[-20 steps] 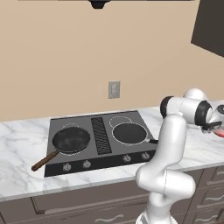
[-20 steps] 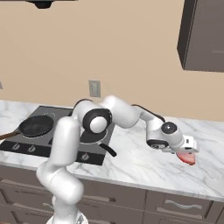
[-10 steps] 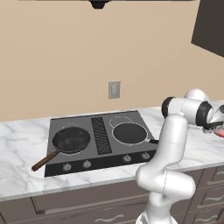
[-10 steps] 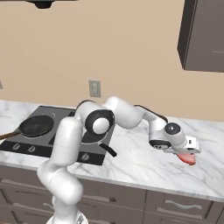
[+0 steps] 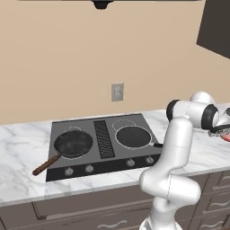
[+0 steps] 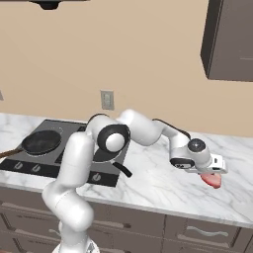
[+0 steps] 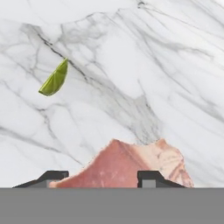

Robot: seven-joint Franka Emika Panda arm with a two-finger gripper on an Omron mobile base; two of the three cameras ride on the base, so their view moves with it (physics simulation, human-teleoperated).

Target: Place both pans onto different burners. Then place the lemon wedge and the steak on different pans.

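Already both pans (image 5: 73, 143) (image 5: 133, 137) sat on separate burners — steak (image 7: 131, 166) and lemon (image 7: 55, 79) remained on the counter (image 7: 131, 65). Gripper (image 7: 103, 176) straddled the steak, half open, grip uncertain.

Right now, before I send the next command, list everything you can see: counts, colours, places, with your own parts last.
Pans: 2, black. The wooden-handled pan sits on the left burner; the all-dark pan sits on the right burner, handle pointing right.
Cooktop: 1, dark grey glass with a black centre grille, set into the counter.
Knobs: 4, small and round, along the cooktop's front edge.
Steak: 1, pink-red, on the counter to the right of the cooktop, between the fingertips.
Lemon wedge: 1, yellow-green, on the counter just beyond the steak, apart from it.
Counter: 1, white marble with grey veins.
Wall outlet: 1, grey, above the cooktop.
Upper cabinet: 1, dark, on the right.
Hand: 1, white with dark fingertips, low over the steak; grip not confirmable.
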